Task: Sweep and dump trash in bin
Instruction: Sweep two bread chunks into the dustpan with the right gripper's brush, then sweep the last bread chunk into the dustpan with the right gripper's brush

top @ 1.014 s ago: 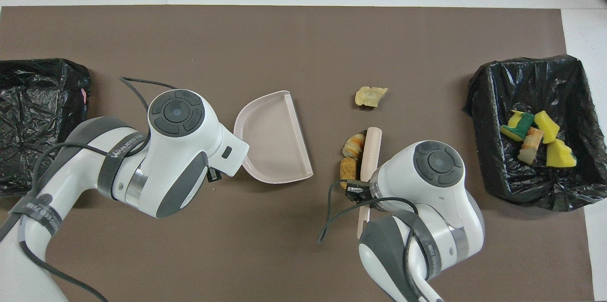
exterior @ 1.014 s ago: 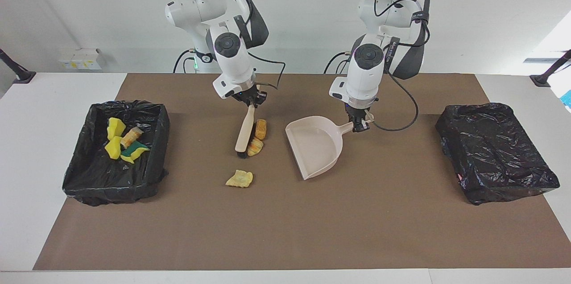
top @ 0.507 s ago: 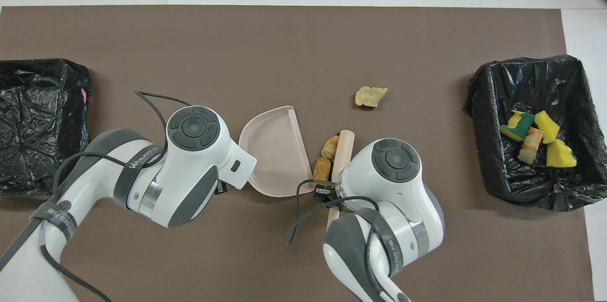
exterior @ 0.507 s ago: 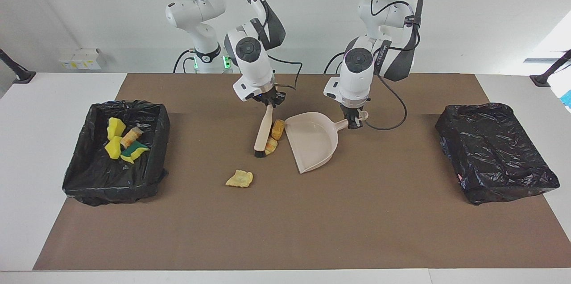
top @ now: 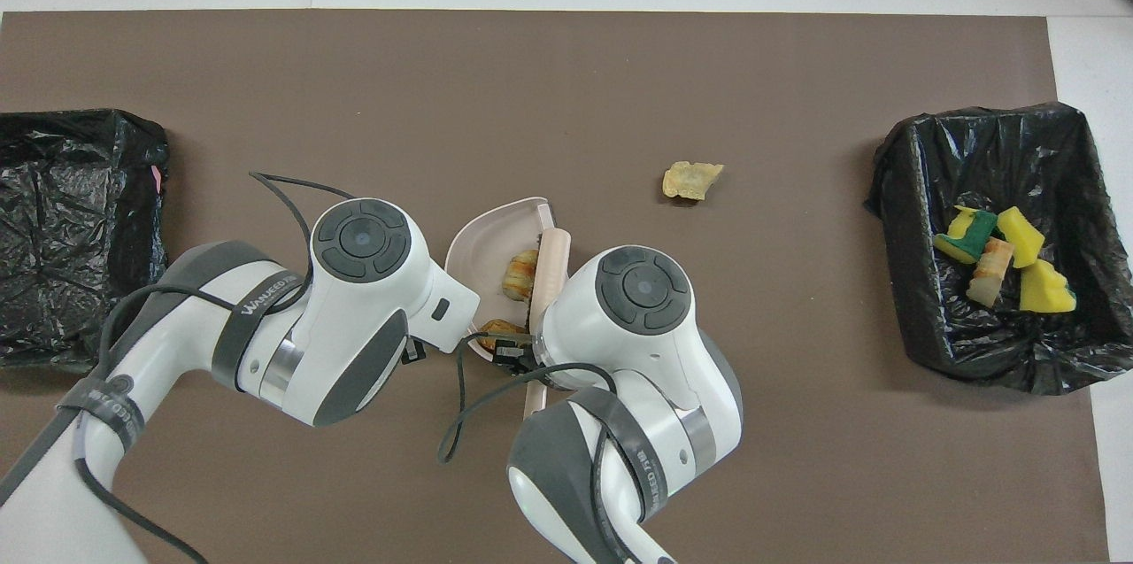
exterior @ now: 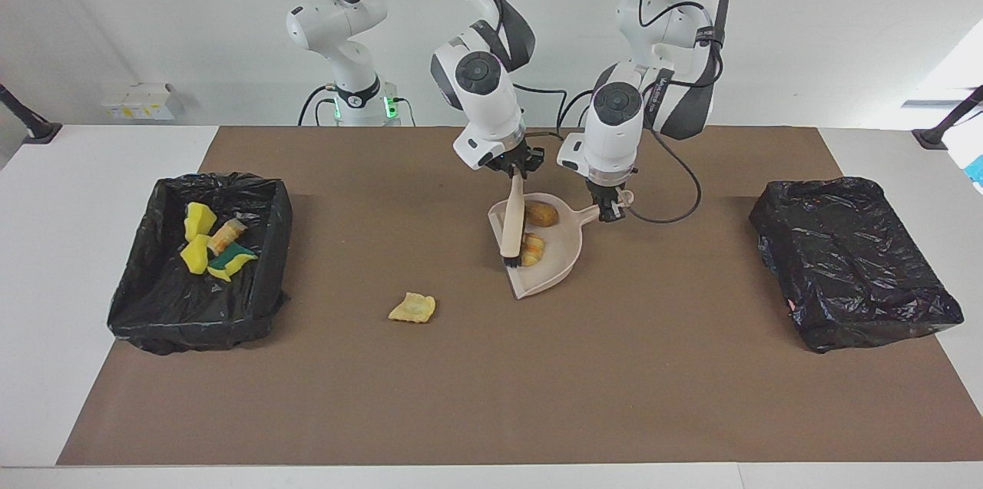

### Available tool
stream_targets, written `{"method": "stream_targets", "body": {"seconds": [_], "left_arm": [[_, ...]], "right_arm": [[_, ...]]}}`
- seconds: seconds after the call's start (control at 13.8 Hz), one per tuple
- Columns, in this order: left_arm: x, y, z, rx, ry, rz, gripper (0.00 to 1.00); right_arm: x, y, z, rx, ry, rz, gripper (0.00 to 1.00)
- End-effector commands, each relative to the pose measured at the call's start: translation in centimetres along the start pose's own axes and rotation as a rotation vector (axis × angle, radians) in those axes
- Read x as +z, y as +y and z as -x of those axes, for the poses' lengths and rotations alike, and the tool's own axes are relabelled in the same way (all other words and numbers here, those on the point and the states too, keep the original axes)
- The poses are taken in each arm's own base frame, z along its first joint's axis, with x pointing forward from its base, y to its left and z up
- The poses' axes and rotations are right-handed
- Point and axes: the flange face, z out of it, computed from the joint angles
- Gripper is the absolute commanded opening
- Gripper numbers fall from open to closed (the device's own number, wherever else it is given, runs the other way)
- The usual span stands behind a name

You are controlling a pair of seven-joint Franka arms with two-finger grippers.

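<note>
At centre frame in the facing view, on a brown table mat (exterior: 491, 381), the right gripper (exterior: 516, 169) is clamped on the handle of a beige brush with black bristles (exterior: 511, 232), which slants down across the mouth of a beige plastic dustpan (exterior: 554, 266). Two golden-brown bread lumps lie inside the pan: one (exterior: 541, 213) up by its handle end, the other (exterior: 531, 247) touching the brush near the bristles. Just to the right in the frame, the left gripper (exterior: 612, 211) is closed around the dustpan's handle. In the overhead view the two white wrists crowd the lower middle of the frame, and only part of the pan (top: 482, 236), the brush back (top: 551, 258) and the lumps (top: 520, 274) show between them.

A third pale yellow pastry piece (exterior: 413, 308) sits alone on the mat, lower left of the dustpan in the facing view and farther from the robots. At the left edge of that view, toward the right arm's end of the table, a tray lined with black plastic bag (exterior: 153, 305) holds the remaining trash: yellow sponges with green backing (exterior: 201, 243) and a bread piece (exterior: 226, 234). At the right edge lies a second black-bagged bin (exterior: 852, 259).
</note>
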Motion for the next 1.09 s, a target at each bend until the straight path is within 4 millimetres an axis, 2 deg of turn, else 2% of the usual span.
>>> {"method": "stream_targets", "body": {"seconds": [0.0, 0.14, 0.29, 0.43, 0.58, 0.8, 0.87, 1.01], "left_arm": [[-0.2, 0.4, 0.8, -0.039, 0.015, -0.026, 0.0], [-0.1, 0.1, 0.7, -0.045, 0.028, -0.032, 0.0], [-0.2, -0.3, 0.5, -0.092, 0.09, -0.021, 0.0], [0.0, -1.0, -0.1, -0.137, 0.166, -0.016, 0.0], [0.0, -1.0, -0.1, -0.152, 0.169, -0.015, 0.0], [0.0, -0.9, -0.1, -0.171, 0.167, -0.01, 0.0], [0.0, -0.9, 0.0, -0.171, 0.163, -0.008, 0.0], [0.1, -0.7, 0.2, -0.164, 0.144, 0.009, 0.0]], "right_arm": [[-3.2, 1.9, -0.7, 0.052, -0.052, 0.021, 0.0], [-5.9, 5.1, -1.8, 0.062, -0.023, 0.094, 0.0], [-7.6, 8.3, -2.9, 0.053, 0.009, 0.209, 0.0], [-8.2, 11.2, -4.6, 0.059, 0.04, 0.289, 0.0], [-8.7, 14.2, -6.4, 0.046, 0.065, 0.344, 0.0], [-9.9, 19.8, -10.6, -0.071, 0.103, 0.36, 0.0], [-9.3, 21.2, -12.1, -0.11, 0.107, 0.374, 0.0], [-7.5, 21.4, -14.3, -0.188, 0.144, 0.42, 0.0]]}}
